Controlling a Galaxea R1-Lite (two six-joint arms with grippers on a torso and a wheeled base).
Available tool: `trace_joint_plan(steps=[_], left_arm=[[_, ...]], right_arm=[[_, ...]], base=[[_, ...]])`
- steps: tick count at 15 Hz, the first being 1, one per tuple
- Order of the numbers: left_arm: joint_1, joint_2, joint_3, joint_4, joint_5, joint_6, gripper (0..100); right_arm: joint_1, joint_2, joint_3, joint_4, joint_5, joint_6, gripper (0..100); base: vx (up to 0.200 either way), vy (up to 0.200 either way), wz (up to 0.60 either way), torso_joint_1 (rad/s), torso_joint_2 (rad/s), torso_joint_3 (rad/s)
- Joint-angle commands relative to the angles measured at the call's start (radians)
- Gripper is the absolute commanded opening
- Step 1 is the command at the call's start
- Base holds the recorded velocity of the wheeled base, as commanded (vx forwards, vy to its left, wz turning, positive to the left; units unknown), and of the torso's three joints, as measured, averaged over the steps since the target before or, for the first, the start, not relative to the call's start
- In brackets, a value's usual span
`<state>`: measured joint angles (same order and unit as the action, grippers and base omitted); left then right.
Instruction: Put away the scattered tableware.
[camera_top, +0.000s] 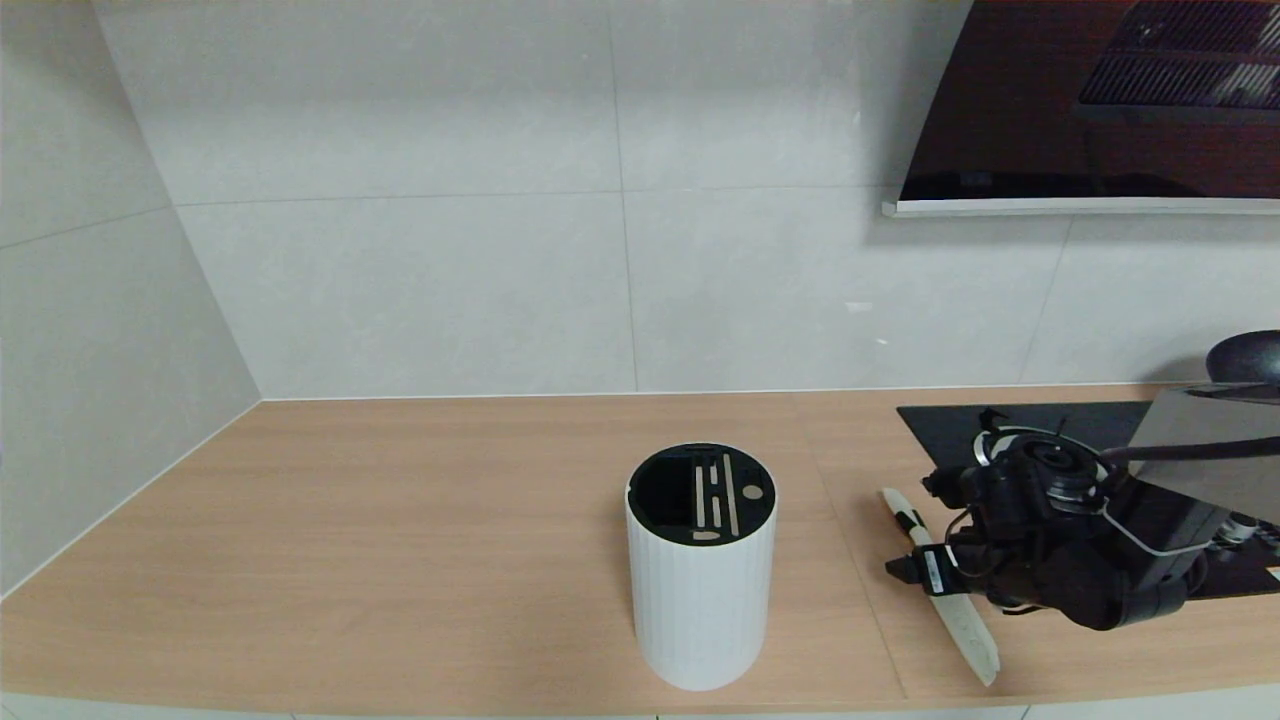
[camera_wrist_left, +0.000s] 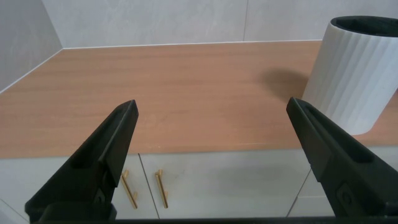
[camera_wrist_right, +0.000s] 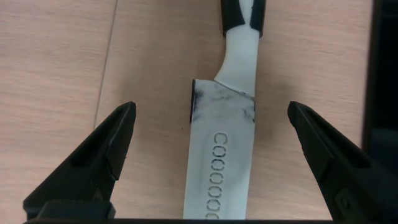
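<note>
We see the knife (camera_top: 965, 625) (camera_wrist_right: 224, 143) flat on the counter (camera_top: 400, 540), at 3 o'clock from the holder (camera_top: 700, 580) and apart from it. Its long axis runs with the handle toward 11 o'clock and the blade tip toward 5 o'clock, near the front edge. The right gripper (camera_top: 920, 527) (camera_wrist_right: 211, 112) hangs over the blade's heel, jaws wide apart on either side, holding nothing. The left gripper (camera_wrist_left: 211, 106) sits off the counter's front edge, jaws wide apart and bare.

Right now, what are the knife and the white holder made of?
Knife: likely steel; its pale blade has a row of oval dimples and dark reflections near the heel. Holder: probably plastic, perhaps ceramic; smooth matte white ribbed wall, black slotted top insert.
</note>
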<state>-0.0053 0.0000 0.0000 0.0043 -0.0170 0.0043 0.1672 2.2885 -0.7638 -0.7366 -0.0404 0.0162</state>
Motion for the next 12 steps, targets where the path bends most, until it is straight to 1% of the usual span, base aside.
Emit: trace_joint_plan(steps=[1, 10, 11, 12], left_arm=[[0.001, 0.0, 0.0, 0.0, 0.0, 0.0, 100], [-0.001, 0.0, 0.0, 0.0, 0.0, 0.0, 100], [-0.001, 0.0, 0.0, 0.0, 0.0, 0.0, 100], [-0.001, 0.0, 0.0, 0.0, 0.0, 0.0, 100]], right_arm=[[-0.005, 0.011, -0.005, 0.0, 0.001, 0.004, 100], [-0.012, 0.04, -0.015, 0.0, 0.001, 0.004, 100], [-0.012, 0.042, -0.015, 0.0, 0.001, 0.002, 0], [-0.012, 0.042, -0.015, 0.0, 0.001, 0.002, 0]], base=[[0.0, 0.0, 0.0, 0.0, 0.0, 0.0], [0.0, 0.0, 0.0, 0.0, 0.0, 0.0], [0.0, 0.0, 0.0, 0.0, 0.0, 0.0], [0.0, 0.0, 0.0, 0.0, 0.0, 0.0]])
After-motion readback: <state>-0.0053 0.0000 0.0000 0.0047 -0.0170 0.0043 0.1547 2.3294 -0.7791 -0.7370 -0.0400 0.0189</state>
